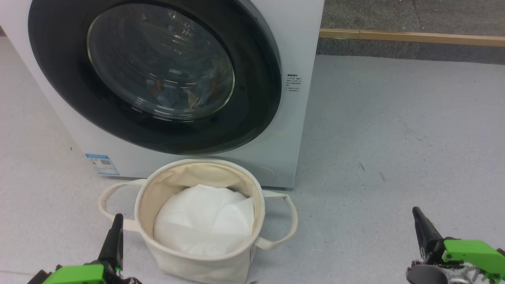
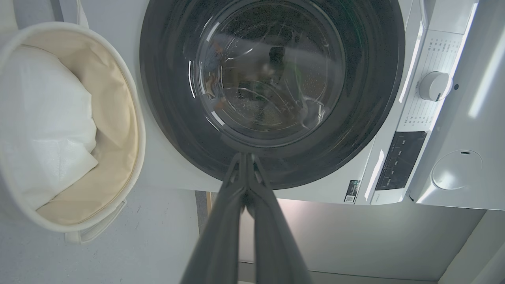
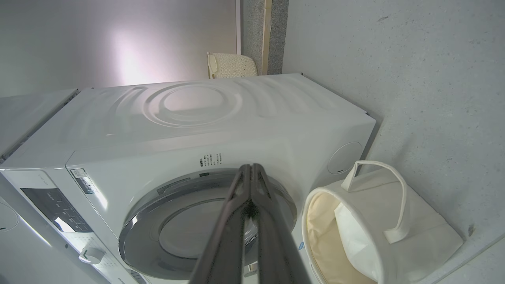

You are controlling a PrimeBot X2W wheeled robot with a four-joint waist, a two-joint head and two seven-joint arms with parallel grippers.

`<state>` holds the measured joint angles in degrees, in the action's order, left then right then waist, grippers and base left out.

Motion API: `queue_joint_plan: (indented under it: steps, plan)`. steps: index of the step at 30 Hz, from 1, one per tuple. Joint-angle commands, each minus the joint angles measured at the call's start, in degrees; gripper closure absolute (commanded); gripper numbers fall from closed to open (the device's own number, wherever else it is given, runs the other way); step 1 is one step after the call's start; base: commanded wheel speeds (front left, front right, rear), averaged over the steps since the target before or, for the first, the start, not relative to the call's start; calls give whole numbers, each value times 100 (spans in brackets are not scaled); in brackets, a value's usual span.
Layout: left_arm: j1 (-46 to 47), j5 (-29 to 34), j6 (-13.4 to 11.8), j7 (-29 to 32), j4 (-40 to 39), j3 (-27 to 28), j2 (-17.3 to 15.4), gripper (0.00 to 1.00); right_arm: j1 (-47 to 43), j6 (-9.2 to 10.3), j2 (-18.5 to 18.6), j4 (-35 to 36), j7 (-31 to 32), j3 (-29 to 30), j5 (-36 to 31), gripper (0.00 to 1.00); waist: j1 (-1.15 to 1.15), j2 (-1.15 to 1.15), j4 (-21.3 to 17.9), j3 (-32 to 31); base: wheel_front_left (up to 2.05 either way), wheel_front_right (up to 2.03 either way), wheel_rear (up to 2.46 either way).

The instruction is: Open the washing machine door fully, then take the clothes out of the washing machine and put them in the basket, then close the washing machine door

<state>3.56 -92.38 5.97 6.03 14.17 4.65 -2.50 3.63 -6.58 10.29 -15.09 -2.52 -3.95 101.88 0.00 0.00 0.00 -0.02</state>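
Nearest the robot, at seven o'clock in the head view, the left claw (image 1: 116, 228) has its two long dark fingers pressed together on nothing. The right claw (image 1: 420, 223) at five o'clock is likewise closed and empty. Between them at six o'clock the round cream canvas basket (image 1: 139, 207) stands on the speckled grey floor (image 1: 394, 138), just in front of the machine, with only a plain white puffy stuffing (image 1: 205, 223) in it. Beyond it, towards eleven o'clock, the washing machine door (image 1: 59, 86), a glossy black ring around bulging clear glass, sits closed against the white boxy front-loading washing machine (image 1: 302, 47). The light blue and orange clothes (image 1: 169, 94) show dimly through the glass, inside the drum. By my judgement the opening step has not begun. Next, one claw must reach the door's rim and pull it; I cannot tell where the catch lies.
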Motion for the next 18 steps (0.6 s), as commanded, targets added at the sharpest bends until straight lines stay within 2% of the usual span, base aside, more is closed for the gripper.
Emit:
queue_joint_plan:
  steps: [1, 18]
  plan:
    - [276, 24, -18, 45, -177, 193, -38, 100, 275, -91, 129, 203, -28, -106, 25, 100, 0, 0, 0, 0, 0, 0, 0]
    - [276, 24, -18, 45, -177, 193, -38, 100, 275, -91, 129, 203, -28, -106, 25, 100, 0, 0, 0, 0, 0, 0, 0]
